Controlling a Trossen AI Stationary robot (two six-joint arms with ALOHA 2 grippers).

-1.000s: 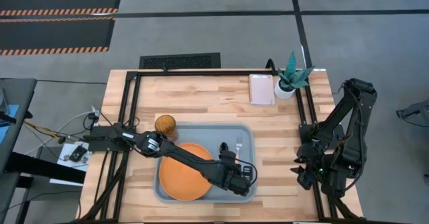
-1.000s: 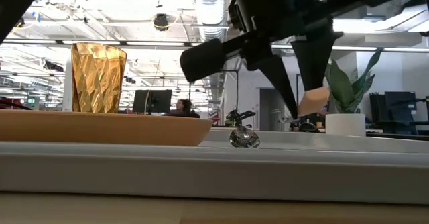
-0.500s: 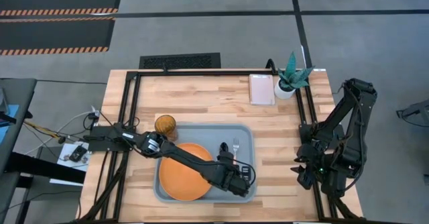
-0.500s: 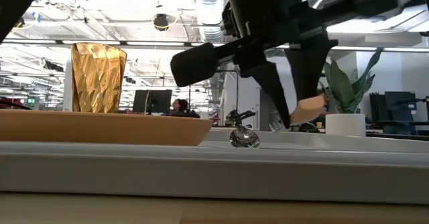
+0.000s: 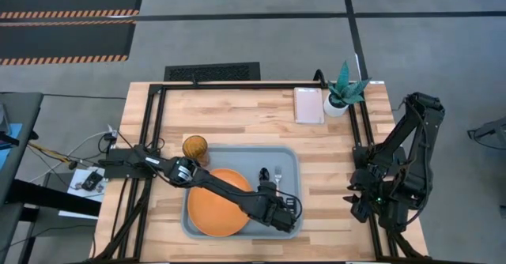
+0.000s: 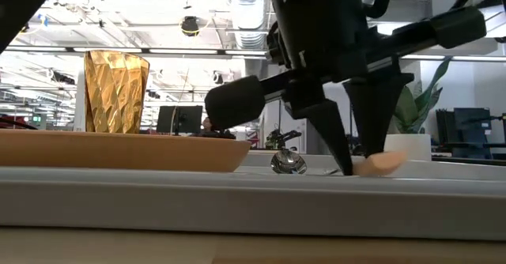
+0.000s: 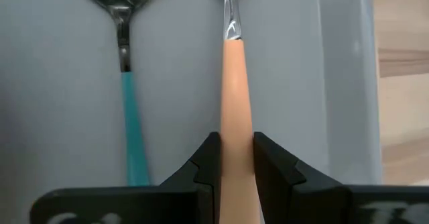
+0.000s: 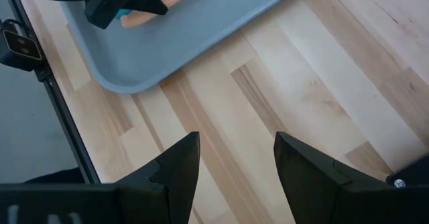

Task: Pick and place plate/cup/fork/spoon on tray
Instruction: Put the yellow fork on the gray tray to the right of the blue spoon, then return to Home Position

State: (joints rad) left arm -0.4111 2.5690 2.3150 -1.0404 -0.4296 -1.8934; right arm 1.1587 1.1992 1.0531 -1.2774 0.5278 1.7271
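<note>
Now lowered: fork [image 7: 236, 123], clamped in my left gripper [image 7: 236, 158], touches the tray [image 5: 289, 160] floor beside the spoon [image 7: 126, 63]. Release pending. Right gripper [image 8: 234, 158] idle, open.

The tray [image 5: 237, 155], a large light grey-blue rectangle with rounded corners and a raised rim, lies on the near middle of the table. The round, flat orange plate [image 5: 212, 209] rests in its left half. The teal-handled spoon [image 7: 125, 63] lies flat in the right half, its dark bowl pointing far. Just right of it and parallel lies the fork [image 7: 234, 83], orange handle near, silver tines far. The amber-brown translucent cup [image 5: 194, 148] stands upright on the table just off the tray's far-left corner.
</note>
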